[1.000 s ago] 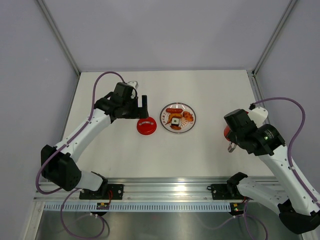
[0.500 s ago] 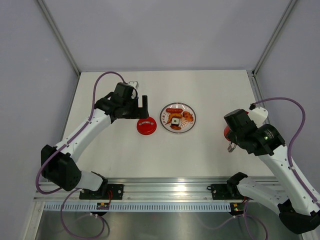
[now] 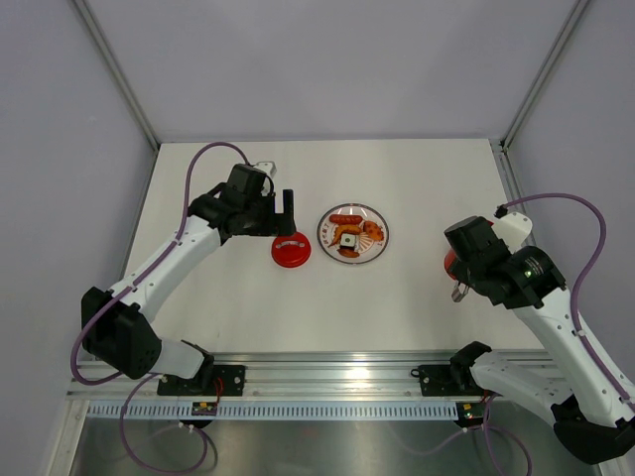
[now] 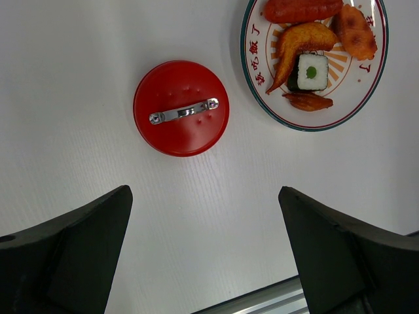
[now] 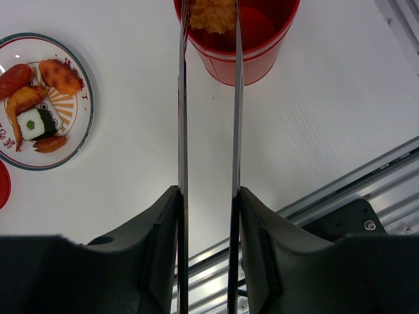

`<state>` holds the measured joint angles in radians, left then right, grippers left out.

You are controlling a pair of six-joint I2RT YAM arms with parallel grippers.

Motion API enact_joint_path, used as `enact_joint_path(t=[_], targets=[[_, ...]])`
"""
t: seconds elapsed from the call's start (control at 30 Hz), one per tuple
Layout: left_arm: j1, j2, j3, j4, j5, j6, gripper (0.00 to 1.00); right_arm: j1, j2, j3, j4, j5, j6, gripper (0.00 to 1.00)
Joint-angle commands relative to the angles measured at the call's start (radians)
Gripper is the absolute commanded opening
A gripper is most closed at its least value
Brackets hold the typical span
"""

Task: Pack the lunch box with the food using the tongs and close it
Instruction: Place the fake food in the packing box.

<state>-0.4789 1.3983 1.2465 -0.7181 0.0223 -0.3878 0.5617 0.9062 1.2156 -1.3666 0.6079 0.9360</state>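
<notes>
My right gripper [image 5: 208,193] is shut on the grey tongs [image 5: 182,124], one arm against each finger. The tong tips reach over the open red lunch box [image 5: 262,59], with an orange-brown fried piece [image 5: 213,14] between them inside the rim. In the top view the lunch box [image 3: 449,262] is mostly hidden under the right arm. The red lid [image 4: 181,108] lies flat on the table, handle up, ahead of my open, empty left gripper [image 4: 203,193]. More food, a red sausage [image 4: 301,10], fried bits and a black-and-white roll [image 4: 309,72], lies on the plate [image 3: 352,233].
The white plate with the orange pattern [image 4: 366,98] sits between the lid and the lunch box. The metal rail [image 3: 337,372] runs along the near table edge. Frame posts stand at the back corners, and the table's right edge [image 3: 508,178] is close to the lunch box.
</notes>
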Motion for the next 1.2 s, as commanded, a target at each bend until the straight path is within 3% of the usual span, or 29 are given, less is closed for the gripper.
enact_joint_path(t=[0.0,1.17], targets=[[-0.006,0.007,0.041,0.009,-0.001,0.013,0.99,-0.008,-0.001,0.007,-0.266,0.03,0.027,0.45],[-0.012,0.021,0.039,0.008,-0.004,0.027,0.99,-0.009,0.02,0.039,-0.269,0.043,0.024,0.55]])
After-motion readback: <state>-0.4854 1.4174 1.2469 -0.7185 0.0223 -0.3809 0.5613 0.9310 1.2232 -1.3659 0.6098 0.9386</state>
